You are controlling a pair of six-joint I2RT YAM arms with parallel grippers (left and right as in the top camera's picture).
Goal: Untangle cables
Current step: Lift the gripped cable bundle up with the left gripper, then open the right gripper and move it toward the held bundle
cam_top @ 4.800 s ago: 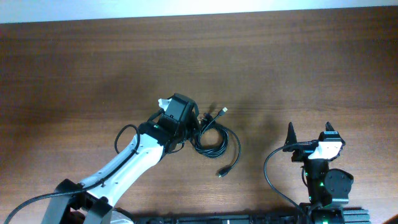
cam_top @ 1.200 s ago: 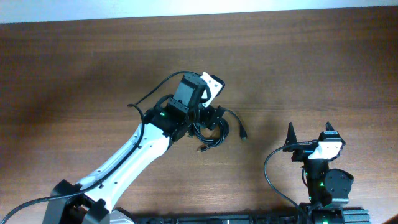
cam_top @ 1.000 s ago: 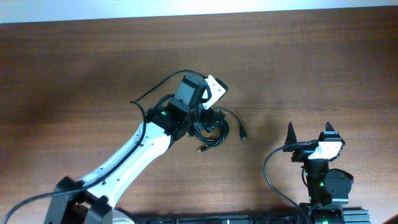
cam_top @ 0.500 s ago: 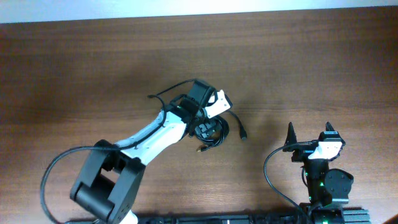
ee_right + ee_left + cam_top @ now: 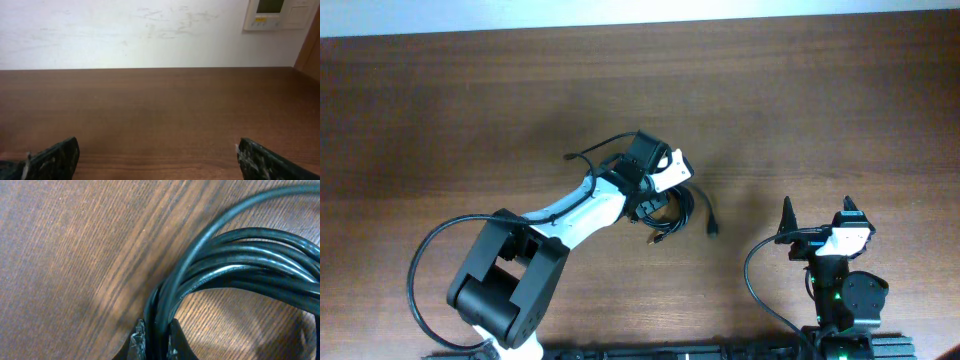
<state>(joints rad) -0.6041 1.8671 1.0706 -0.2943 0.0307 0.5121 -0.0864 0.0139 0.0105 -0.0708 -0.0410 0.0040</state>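
Observation:
The cables [image 5: 672, 210] lie as a black coiled bundle on the brown table, mid-table, with one plug end [image 5: 713, 230] trailing to the right and another [image 5: 651, 240] below. My left gripper [image 5: 648, 206] sits low over the bundle's left side and is shut on the cables. In the left wrist view the glossy black strands [image 5: 235, 262] curve across the wood and run down between the two fingertips [image 5: 139, 339], with my left gripper [image 5: 156, 340] pinched on them. My right gripper [image 5: 817, 218] rests near the front right edge, open and holding nothing, with my right gripper [image 5: 157, 155] spread wide in its wrist view.
The wooden table [image 5: 470, 110] extends to the left, back and right of the bundle. A white wall [image 5: 125, 30] with a small panel [image 5: 272, 12] stands beyond the table's far edge. Thick black wires [image 5: 752, 280] hang by the right arm's base.
My left arm swung its wrist round over the coil and lowered onto it. Its jaws are shut on the strands. The bundle shifted slightly. The right arm stayed still.

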